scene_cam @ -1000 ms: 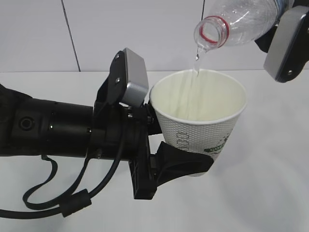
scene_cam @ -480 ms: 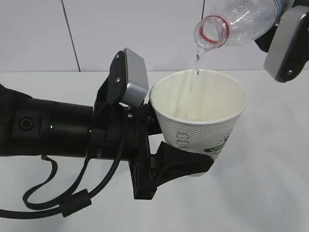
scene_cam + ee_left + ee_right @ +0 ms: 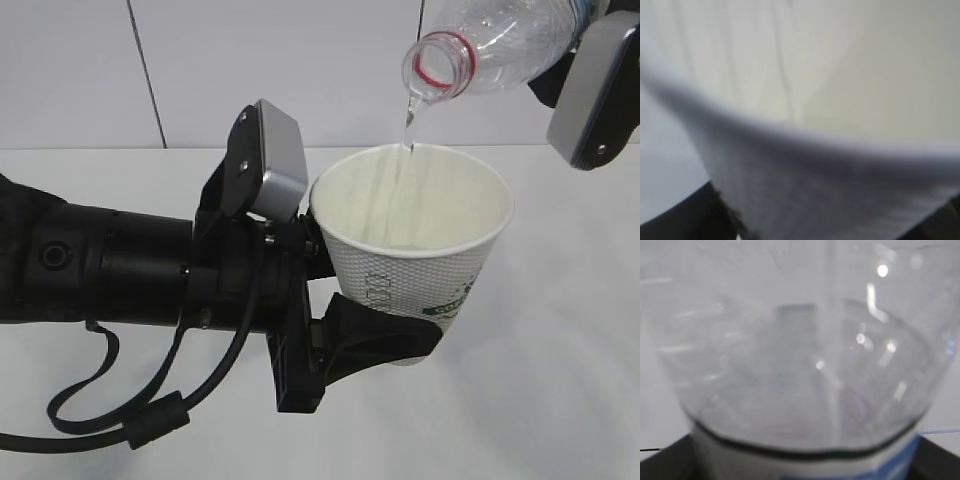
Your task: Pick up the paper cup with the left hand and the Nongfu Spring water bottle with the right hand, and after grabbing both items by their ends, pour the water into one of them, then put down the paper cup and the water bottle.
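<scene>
Your left gripper (image 3: 385, 335) is closed around the lower wall of the paper cup (image 3: 415, 265), holding it above the white surface (image 3: 560, 400). The cup stands nearly upright, long axis vertical, mouth toward 12 o'clock. Your right gripper (image 3: 590, 85) sits at 2 o'clock from the cup; it holds the water bottle (image 3: 495, 45) by its far end, though its fingers stay hidden. The bottle lies tilted, its long axis running from upper right to lower left, open neck pointing toward 8 o'clock. A thin stream of water (image 3: 407, 128) falls inside the cup's rim.
</scene>
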Robot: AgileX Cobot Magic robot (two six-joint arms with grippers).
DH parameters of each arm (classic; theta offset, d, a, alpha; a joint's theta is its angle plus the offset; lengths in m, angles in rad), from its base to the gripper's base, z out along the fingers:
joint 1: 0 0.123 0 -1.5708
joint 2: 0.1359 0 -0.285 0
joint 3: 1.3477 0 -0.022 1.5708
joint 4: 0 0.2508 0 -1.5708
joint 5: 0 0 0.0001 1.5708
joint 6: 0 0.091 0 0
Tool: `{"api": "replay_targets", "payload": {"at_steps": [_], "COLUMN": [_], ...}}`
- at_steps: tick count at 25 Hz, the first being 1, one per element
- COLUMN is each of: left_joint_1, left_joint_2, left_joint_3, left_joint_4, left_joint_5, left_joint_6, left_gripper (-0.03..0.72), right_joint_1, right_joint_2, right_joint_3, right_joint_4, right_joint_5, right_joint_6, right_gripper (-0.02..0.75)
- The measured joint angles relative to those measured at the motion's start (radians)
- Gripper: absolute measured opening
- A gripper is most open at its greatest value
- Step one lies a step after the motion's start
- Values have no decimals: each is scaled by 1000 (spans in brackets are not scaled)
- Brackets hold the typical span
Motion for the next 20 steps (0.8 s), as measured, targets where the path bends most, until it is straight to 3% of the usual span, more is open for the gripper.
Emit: {"api": "replay_targets", "payload": {"at_steps": [20], "left_joint_1": [0], "left_joint_2": [0], "left_joint_3": [0], "left_joint_4": [0], "left_joint_5": [0], "left_joint_6": [0], "left_gripper": [511], "right_joint_1": [0], "right_joint_2": [0], "right_joint_3": [-5], "right_joint_4": [0], "right_joint_5": [0], "right_joint_6": [-1], "right_gripper": [493]}}
